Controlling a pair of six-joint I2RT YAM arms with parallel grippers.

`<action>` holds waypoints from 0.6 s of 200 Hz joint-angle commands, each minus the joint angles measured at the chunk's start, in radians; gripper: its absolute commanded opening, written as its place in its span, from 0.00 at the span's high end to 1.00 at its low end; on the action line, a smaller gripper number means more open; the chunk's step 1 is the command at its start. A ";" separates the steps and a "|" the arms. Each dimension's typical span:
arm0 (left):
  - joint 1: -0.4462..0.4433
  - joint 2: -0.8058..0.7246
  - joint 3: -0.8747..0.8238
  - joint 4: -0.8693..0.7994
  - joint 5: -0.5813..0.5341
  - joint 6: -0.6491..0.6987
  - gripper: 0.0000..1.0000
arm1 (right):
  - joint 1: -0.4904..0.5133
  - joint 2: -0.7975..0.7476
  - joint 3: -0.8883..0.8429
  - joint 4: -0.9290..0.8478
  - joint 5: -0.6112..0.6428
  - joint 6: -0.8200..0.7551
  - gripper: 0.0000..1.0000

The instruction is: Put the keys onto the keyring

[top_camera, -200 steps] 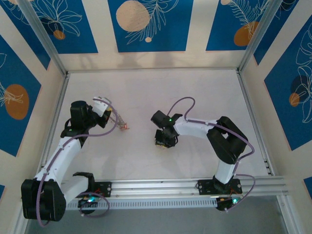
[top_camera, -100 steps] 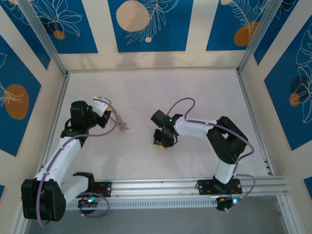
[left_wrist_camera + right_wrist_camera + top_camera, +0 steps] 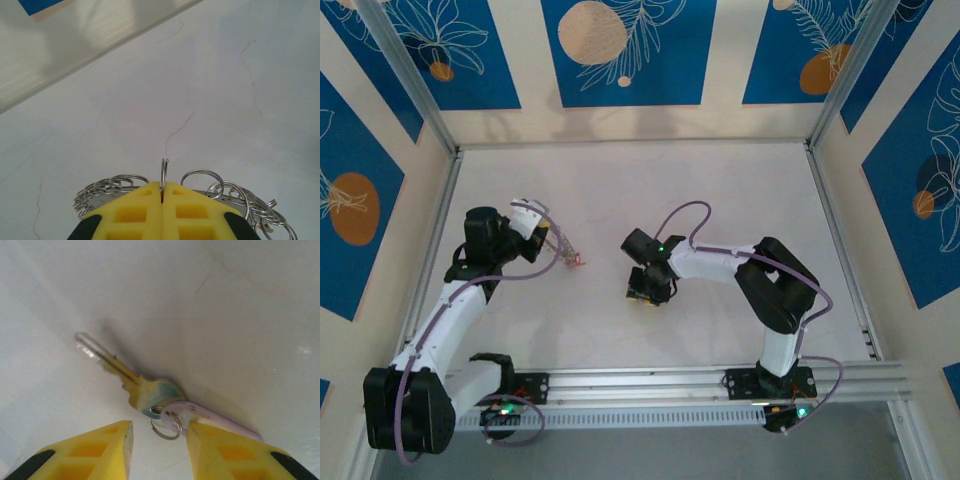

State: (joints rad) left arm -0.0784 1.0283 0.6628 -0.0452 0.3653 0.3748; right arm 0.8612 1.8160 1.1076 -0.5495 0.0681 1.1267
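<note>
My left claw (image 3: 162,197) is shut tight on the keyring (image 3: 163,172), one loop standing up. My right claw (image 3: 159,432) is half open over a key (image 3: 131,382) lying flat on the table (image 3: 240,300). I should go low and pinch the key's fat head, leaving the thin end free. The pink tag (image 3: 215,419) may touch one finger; I must not grab it alone.

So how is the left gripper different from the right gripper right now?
The left gripper has its jaws shut; the right gripper has its jaws standing apart. The left gripper pinches a silvery keyring, one loop sticking up between its jaws; the right gripper grips nothing, and a key lies on the white table just ahead of its gap. Both have yellow jaws and point at the table.
</note>
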 commanded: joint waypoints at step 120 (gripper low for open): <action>0.014 -0.014 -0.003 0.011 0.025 0.004 1.00 | 0.025 0.078 0.074 -0.062 0.137 -0.047 0.89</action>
State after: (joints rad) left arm -0.0784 1.0286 0.6624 -0.0452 0.3653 0.3748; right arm 0.8829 1.8503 1.1545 -0.5610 0.1513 1.1023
